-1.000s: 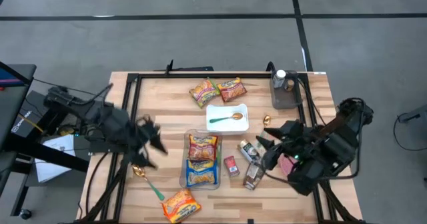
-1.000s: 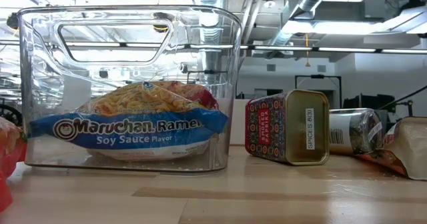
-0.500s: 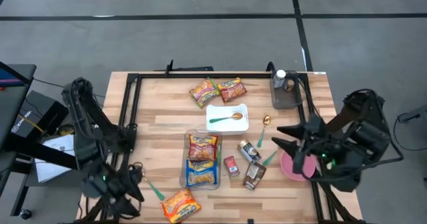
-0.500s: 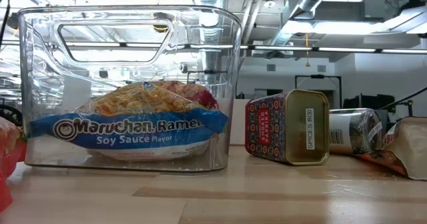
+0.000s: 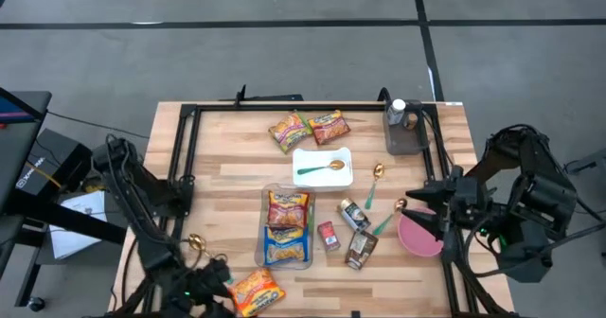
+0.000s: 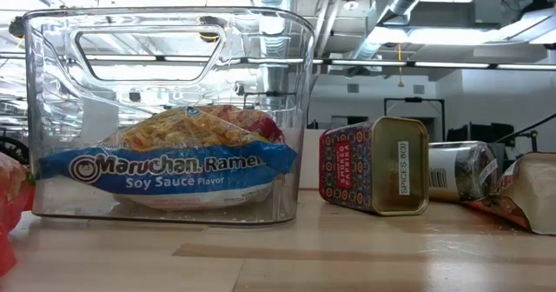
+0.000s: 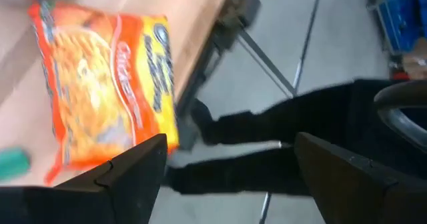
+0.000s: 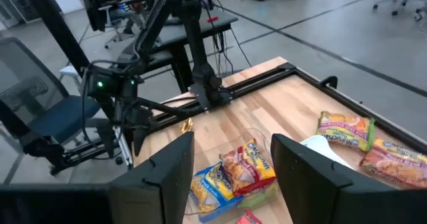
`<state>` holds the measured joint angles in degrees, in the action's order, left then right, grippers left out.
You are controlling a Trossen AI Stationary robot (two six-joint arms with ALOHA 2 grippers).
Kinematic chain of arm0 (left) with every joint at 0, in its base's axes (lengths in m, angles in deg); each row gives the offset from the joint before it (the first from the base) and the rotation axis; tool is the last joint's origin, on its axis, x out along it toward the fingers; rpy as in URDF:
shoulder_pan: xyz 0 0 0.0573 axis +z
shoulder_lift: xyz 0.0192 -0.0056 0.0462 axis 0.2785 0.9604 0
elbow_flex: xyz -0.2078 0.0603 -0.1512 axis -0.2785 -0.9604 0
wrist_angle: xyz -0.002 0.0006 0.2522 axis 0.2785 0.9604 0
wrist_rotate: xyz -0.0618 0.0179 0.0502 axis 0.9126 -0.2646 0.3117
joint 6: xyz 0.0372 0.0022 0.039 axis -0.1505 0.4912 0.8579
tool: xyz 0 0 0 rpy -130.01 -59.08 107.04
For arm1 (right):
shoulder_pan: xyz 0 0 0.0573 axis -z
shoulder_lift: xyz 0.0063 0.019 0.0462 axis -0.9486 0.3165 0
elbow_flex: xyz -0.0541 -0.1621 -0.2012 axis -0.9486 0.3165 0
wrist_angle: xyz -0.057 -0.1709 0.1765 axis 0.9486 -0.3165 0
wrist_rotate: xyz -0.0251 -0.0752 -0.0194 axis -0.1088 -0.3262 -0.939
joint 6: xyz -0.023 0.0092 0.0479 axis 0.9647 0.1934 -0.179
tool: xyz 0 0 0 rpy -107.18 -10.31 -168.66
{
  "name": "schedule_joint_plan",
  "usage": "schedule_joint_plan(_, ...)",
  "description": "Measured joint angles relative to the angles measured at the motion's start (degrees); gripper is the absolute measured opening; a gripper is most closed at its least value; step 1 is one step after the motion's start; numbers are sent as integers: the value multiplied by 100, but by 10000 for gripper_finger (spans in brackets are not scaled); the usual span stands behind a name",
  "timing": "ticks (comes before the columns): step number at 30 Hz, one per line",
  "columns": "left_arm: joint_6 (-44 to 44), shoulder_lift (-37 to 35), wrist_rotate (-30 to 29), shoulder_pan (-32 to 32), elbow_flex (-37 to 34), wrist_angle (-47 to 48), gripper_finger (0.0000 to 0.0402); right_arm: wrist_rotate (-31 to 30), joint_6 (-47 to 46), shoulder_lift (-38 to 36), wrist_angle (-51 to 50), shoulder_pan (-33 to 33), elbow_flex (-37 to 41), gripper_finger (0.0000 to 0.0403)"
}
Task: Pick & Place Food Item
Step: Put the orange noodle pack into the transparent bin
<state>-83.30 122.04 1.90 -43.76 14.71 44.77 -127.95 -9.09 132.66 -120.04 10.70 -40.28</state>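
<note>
we see two noodle packs (image 5: 287,225) in the clear bin (image 5: 262,231); left pincer (image 5: 210,290) at seven o'clock and right pincer (image 5: 418,207) at four o'clock both released, empty.

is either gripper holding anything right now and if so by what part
Nothing is held. The left gripper is open and empty near the table's front edge by the orange ramen packet; the right gripper is open and empty over the table's right side.

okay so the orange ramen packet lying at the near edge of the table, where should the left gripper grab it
The orange ramen packet lies flat on the wooden table, so come from straight above and pinch across its narrower width near the middle. The open left gripper sits beside it; the crinkly wrapper likely gives a fold to hold.
</note>
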Motion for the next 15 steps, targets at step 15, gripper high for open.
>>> schedule_joint_plan(15, 423, 482, 606, 867, 4, -82, 250, -23, 177, 11, -79, -79, 0, 193)
